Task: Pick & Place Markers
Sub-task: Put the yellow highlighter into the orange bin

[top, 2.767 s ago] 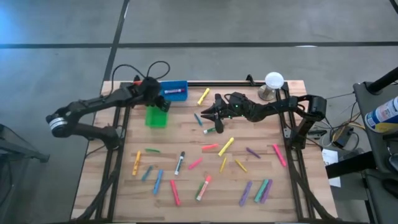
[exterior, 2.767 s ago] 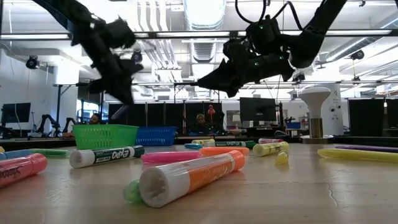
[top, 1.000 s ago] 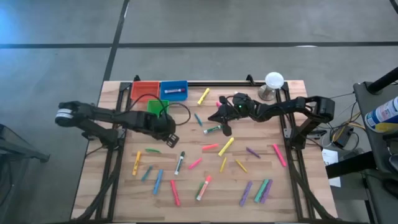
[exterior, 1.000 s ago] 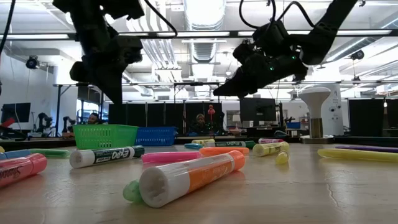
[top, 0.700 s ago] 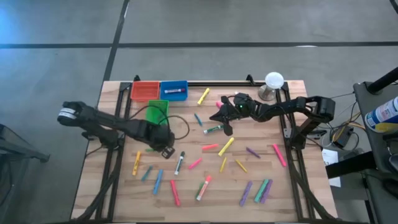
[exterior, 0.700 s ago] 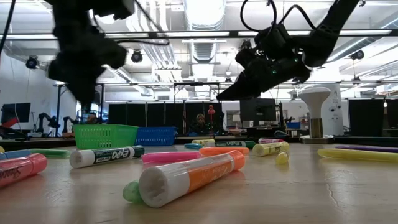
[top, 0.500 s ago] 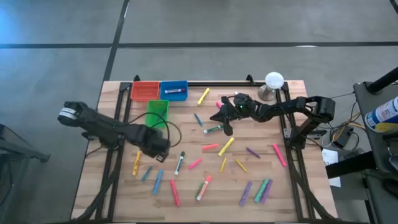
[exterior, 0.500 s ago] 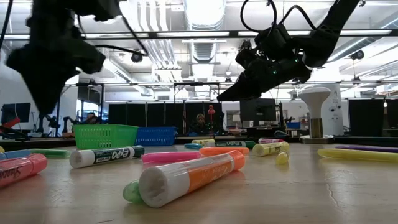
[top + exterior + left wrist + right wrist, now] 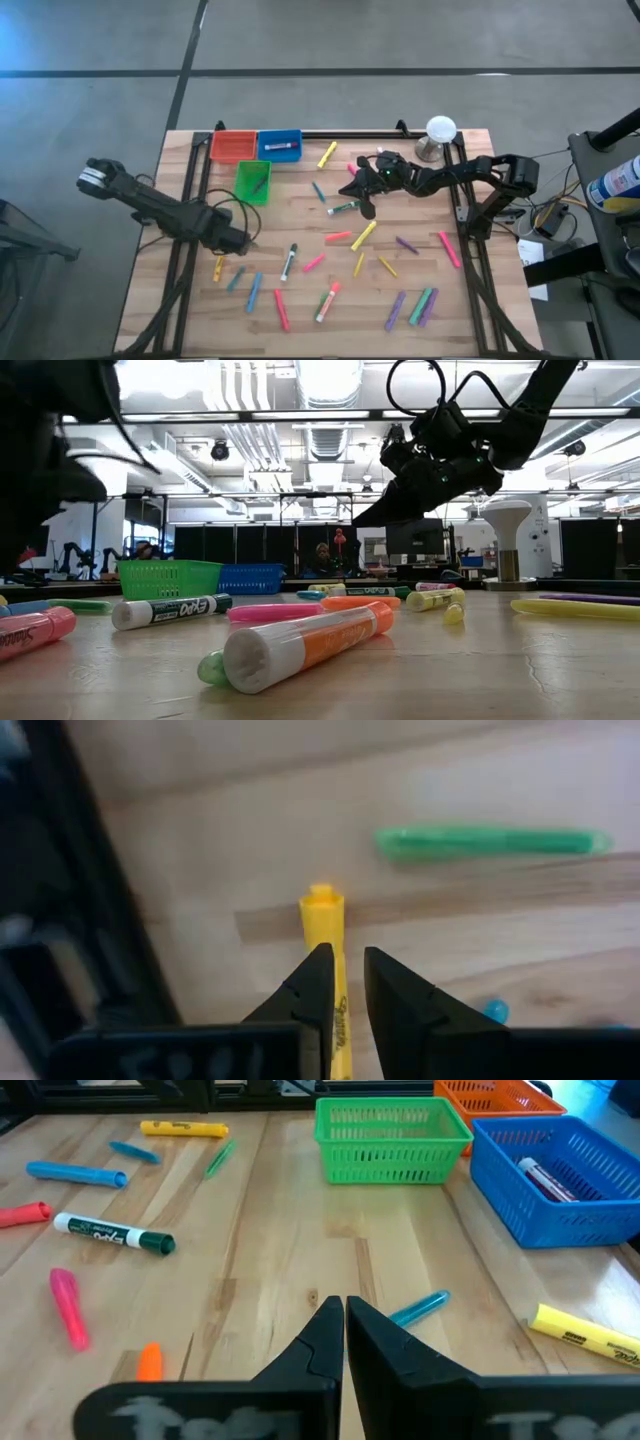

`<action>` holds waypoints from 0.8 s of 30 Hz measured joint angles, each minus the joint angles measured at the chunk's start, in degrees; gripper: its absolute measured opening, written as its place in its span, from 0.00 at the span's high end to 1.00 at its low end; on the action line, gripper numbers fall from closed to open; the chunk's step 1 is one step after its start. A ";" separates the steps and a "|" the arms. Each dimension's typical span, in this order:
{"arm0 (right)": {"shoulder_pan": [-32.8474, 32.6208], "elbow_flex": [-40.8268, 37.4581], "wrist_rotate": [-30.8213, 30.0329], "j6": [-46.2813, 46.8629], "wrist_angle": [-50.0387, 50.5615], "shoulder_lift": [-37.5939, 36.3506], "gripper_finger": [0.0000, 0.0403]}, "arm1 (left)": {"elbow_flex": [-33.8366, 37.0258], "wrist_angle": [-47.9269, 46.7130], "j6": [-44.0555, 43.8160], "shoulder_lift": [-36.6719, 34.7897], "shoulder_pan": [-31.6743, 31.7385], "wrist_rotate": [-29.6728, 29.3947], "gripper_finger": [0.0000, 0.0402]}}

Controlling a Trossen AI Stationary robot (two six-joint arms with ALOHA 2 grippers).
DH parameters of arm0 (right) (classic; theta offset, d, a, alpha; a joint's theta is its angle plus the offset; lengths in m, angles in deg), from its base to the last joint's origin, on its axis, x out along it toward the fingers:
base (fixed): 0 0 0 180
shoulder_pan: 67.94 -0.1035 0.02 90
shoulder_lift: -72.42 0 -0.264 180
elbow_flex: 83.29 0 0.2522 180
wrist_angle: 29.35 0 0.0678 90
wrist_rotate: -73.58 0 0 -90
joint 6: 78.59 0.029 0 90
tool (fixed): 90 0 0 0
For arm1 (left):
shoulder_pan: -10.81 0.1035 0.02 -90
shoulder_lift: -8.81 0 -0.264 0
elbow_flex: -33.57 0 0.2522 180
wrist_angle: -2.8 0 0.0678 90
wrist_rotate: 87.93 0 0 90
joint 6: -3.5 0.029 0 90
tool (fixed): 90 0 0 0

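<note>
Over the left edge of the tabletop (image 9: 400, 310), our left hand (image 9: 342, 985) hangs low above a yellow marker (image 9: 325, 935), its two fingers a narrow gap apart and lined up along the barrel; nothing is gripped yet. We judge this as the lining-up before a pick, since that marker lies at the side, well apart from the bins. A thin green marker (image 9: 490, 842) lies near it, crosswise. Our right hand (image 9: 352, 186) waits above the middle of the tabletop, clenched and holding nothing, near a blue marker (image 9: 418, 1309). The other markers (image 9: 330, 300) lie scattered flat across both the front and back halves of the tabletop. At the back stand the red bin (image 9: 232, 146), the blue bin (image 9: 280, 145) with one marker inside, and the green bin (image 9: 252, 182), grouped so both arms can reach them.
</note>
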 joint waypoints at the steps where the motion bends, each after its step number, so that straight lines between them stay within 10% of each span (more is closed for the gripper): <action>1: 0.00 0.00 0.00 0.27 -0.04 0.00 0.97 | 1.41 1.93 -0.87 -0.95 0.00 0.61 0.87; 24: -0.27 -0.04 0.07 0.76 -0.42 0.02 0.97 | 3.22 1.15 -3.77 -2.95 -0.38 4.83 0.87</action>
